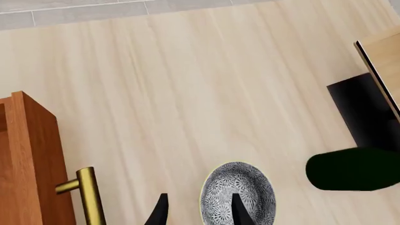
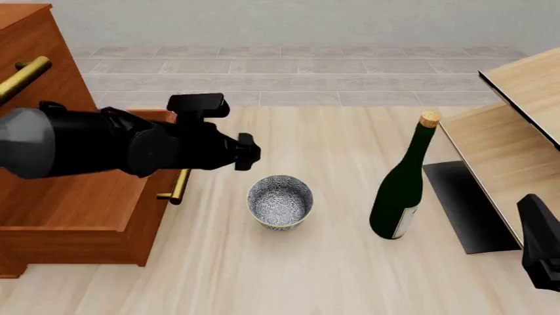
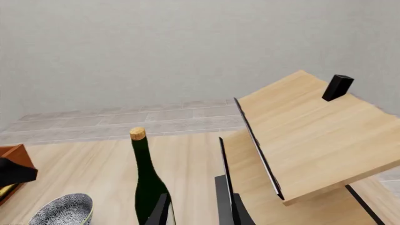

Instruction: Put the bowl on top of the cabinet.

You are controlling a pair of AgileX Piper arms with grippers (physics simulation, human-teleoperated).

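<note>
The bowl [image 2: 280, 201], small, round and grey-white speckled, stands upright on the pale table beside the cabinet's front corner. In the left wrist view the bowl [image 1: 237, 194] lies under one dark fingertip [image 1: 241, 212]. My left gripper [image 1: 200, 214] is open and holds nothing. From the front, the left arm crosses the cabinet [image 2: 61, 203], its gripper [image 2: 248, 151] above and left of the bowl. The reddish-brown cabinet [image 1: 28, 159] has a brass handle [image 1: 89, 193]. My right gripper [image 3: 195, 211] is open and empty, low at the right, far from the bowl [image 3: 62, 211].
A tall green bottle [image 2: 400, 193] with a cork stands right of the bowl; it also shows as the bottle [image 3: 147, 178] near the right fingers. Pale wood furniture with black edging [image 2: 525, 92] fills the right side. The right arm [image 2: 542, 252] sits at the lower right corner.
</note>
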